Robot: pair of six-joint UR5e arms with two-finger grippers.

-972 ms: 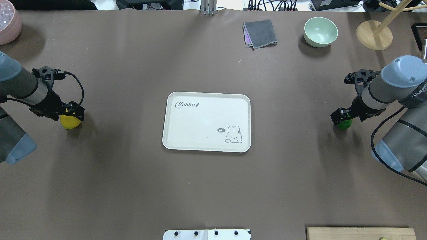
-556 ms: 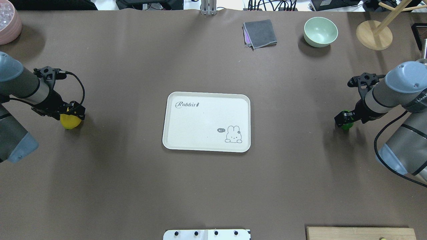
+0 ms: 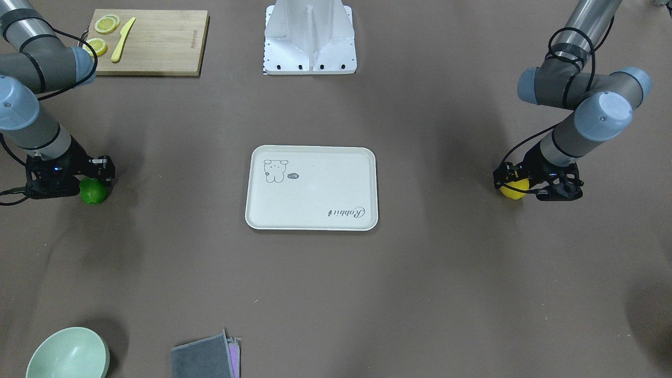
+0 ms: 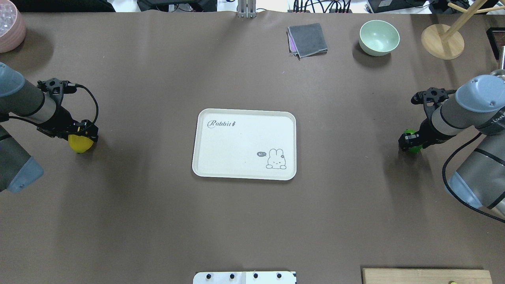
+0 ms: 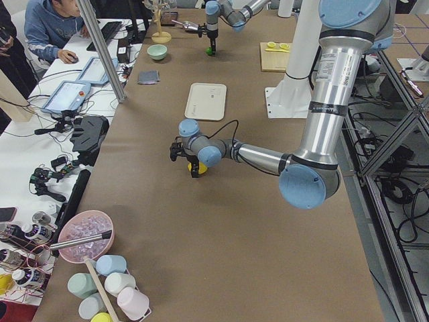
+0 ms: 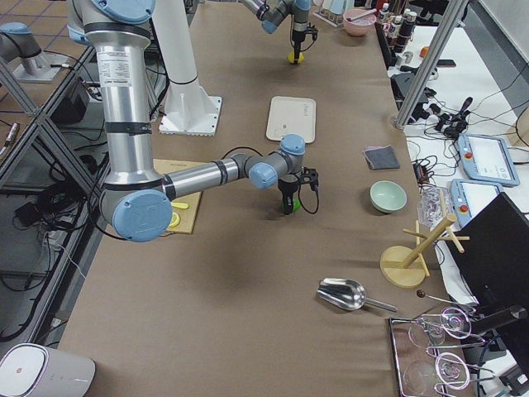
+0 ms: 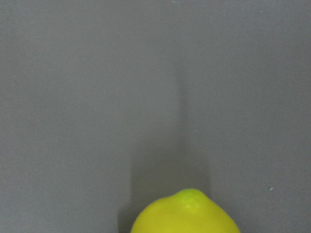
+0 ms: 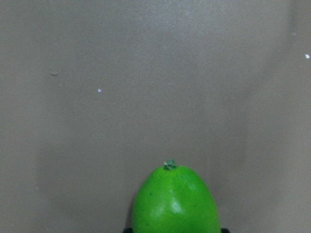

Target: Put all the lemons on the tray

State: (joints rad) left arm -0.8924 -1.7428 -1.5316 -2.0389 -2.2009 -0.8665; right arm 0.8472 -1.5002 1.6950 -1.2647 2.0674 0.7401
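1. my left end effector (image 4: 83, 135) is starting to close around the yellow lemon (image 4: 80, 144) at the left side of the bench (image 4: 158, 217).
2. my right end effector (image 4: 409, 141) is closing the same way around the green lemon (image 4: 414, 148), far right.
3. both lemons are well apart from the tray (image 4: 236, 146) in the middle; i cannot tell if either is lifted.
4. compared with a second ago, each end effector and its lemon sit slightly further out from the tray.

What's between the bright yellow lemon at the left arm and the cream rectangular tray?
Nothing. In the overhead view only bare brown table cover runs from the bright yellow lemon to the cream rectangular tray.
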